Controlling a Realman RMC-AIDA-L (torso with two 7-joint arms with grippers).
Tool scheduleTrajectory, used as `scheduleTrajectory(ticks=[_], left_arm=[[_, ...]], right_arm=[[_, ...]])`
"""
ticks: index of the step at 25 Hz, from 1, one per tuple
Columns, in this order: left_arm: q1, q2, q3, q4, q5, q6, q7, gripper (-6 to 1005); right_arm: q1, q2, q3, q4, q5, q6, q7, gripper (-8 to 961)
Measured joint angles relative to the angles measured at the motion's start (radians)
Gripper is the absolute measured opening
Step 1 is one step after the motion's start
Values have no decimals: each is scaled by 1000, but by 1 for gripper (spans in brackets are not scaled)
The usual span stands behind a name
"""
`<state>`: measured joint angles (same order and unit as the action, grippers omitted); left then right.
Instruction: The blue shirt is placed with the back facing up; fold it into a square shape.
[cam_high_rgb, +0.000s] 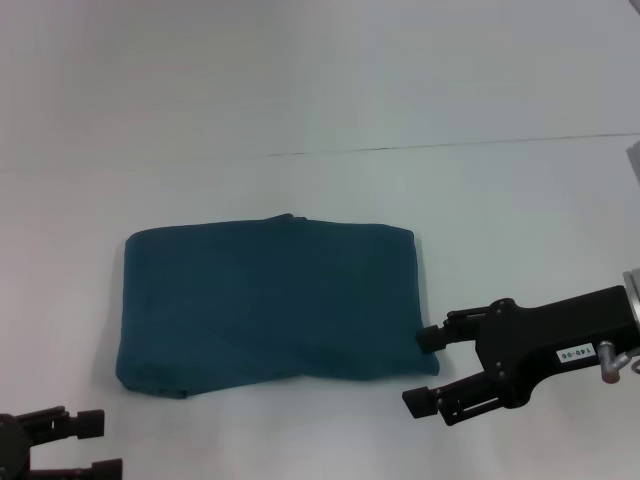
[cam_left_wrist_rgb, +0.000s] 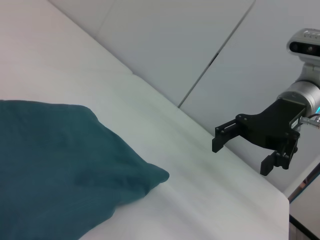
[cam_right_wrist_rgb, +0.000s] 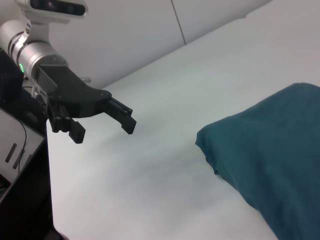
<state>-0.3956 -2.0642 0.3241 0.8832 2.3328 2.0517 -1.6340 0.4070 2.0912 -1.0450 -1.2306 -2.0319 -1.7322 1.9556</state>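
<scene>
You see the blue shirt (cam_high_rgb: 270, 300) folded on the table (cam_high_rgb: 320, 100); right gripper (cam_high_rgb: 430, 370) gapes empty beside it, left gripper (cam_high_rgb: 95, 445) likewise, half cropped.

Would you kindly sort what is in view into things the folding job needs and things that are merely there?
Belongs to the job:
- blue shirt, folded into a rectangle
- right end effector, open, beside the shirt's right edge
- left end effector, open, near corner

Merely there:
- white table
</scene>
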Motion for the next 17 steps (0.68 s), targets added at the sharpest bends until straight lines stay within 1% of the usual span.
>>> scheduleTrajectory(ticks=[17], left_arm=[[5, -4, 15, -1, 23, -13, 12, 948]], right_arm=[[-1, 3, 7, 21, -6, 9, -23, 930]])
